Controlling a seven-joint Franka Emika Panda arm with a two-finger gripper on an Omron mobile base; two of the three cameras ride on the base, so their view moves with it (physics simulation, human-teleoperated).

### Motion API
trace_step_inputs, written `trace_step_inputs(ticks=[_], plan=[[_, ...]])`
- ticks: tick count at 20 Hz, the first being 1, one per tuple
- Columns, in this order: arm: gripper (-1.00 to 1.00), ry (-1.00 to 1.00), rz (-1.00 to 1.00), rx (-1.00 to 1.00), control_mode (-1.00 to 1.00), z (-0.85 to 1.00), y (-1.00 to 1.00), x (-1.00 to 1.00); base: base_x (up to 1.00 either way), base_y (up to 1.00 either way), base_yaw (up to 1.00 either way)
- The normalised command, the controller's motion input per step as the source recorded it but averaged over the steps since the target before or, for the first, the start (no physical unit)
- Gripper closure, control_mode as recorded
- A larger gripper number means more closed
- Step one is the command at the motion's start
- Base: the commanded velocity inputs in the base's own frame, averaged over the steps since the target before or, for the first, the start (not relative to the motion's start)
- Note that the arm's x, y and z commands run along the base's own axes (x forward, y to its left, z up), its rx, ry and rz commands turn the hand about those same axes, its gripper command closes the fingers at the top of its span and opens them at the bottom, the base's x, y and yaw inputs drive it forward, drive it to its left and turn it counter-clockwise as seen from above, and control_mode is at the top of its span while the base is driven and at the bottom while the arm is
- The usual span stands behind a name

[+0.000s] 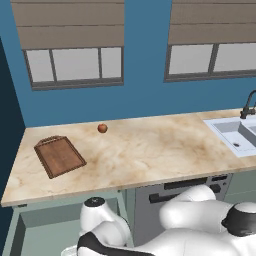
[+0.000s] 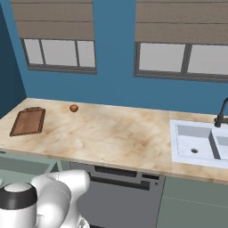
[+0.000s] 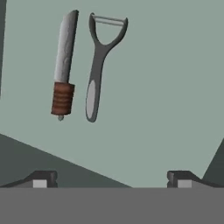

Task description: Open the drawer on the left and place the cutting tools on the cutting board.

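A: State the orientation of the cutting tools.

B: In the hand view, the knife [image 3: 64, 65] and the peeler [image 3: 99, 63] lie side by side on the floor of the open drawer [image 3: 166, 87], long axes nearly parallel. Knife blade and peeler head point away from the gripper [image 3: 112, 179]; both handles point toward it.

A: Jaws?

B: Spread fully wide, empty, touching nothing, apart from both tools.

A: Cutting board [image 1: 59, 156]?

B: On the worktop [image 1: 150, 150], above the drawer; handle toward the wall, with an orange-red ball [image 1: 102, 128] near it.
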Motion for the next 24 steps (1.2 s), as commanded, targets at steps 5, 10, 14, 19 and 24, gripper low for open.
trace_step_inputs(ticks=[5,10,14,19,24], plan=[[-1.00,0.00,-0.06,-0.01,-1.00,-0.06,0.00,0.20,0.00,0.00,0.00],[-1.00,0.00,-0.03,-0.02,-1.00,-0.19,0.07,0.05,0.00,0.00,0.00],[-1.00,-0.01,0.00,-0.08,-1.00,-0.30,0.25,0.00,0.00,0.00,0.00],[-1.00,0.00,-0.01,-0.04,-1.00,-0.14,0.14,0.04,0.00,0.00,0.00],[-1.00,0.00,-0.03,-0.02,-1.00,-0.16,0.07,0.11,0.00,0.00,0.00]])
